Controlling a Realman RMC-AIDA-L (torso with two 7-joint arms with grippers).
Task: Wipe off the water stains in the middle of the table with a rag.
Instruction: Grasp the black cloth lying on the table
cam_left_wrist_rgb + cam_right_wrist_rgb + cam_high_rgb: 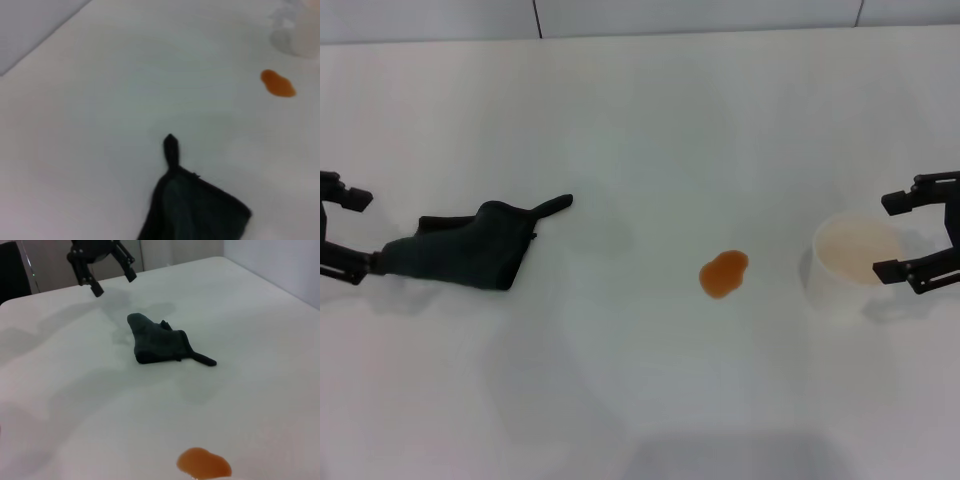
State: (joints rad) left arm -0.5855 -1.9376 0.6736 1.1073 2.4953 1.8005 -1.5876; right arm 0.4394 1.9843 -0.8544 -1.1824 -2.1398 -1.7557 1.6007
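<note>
The rag (470,250) is a dark crumpled cloth lying on the left of the white table (640,400), its thin corner tab pointing toward the middle. It also shows in the left wrist view (195,210) and the right wrist view (157,342). The water stains (724,273) form one small orange-brown two-lobed blotch near the table's middle, well to the right of the rag (278,83) (204,463). My left gripper (350,232) is open at the rag's left end, holding nothing. In the right wrist view this left gripper (102,270) hovers above the table beyond the rag. My right gripper (898,235) is open at the far right.
A white paper cup (855,260) stands right of the stain, beside the right gripper's fingers (892,270); the left wrist view shows the cup (295,35) too. The table's far edge (640,35) meets a grey wall.
</note>
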